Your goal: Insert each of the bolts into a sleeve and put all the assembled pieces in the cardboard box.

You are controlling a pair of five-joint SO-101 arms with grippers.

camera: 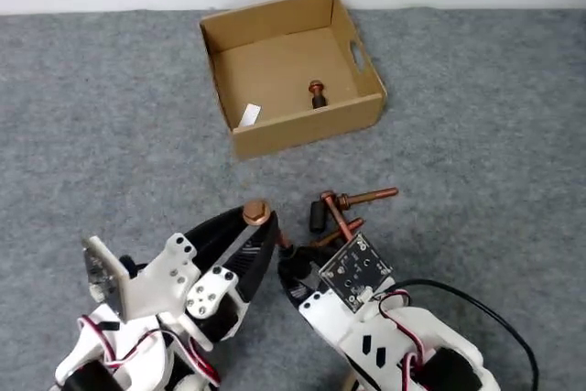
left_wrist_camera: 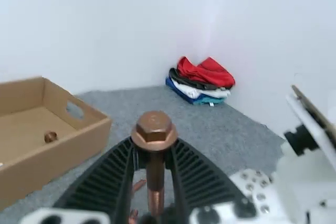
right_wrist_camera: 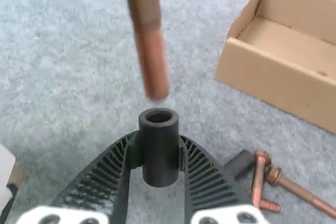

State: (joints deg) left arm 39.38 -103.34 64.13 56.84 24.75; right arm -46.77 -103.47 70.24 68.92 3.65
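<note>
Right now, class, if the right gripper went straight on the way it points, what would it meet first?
Probably the bolt hanging from the left gripper, its tip just ahead of the held sleeve; depth is unclear.

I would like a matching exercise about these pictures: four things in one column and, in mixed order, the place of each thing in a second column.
Things
1. upright bolt
2. black sleeve
3. assembled piece
4. loose bolts

Places
A. lying on the grey carpet
B. inside the cardboard box
C. held in the left gripper
D. held in the right gripper

Pairs: 1-C, 2-D, 3-B, 4-A
</note>
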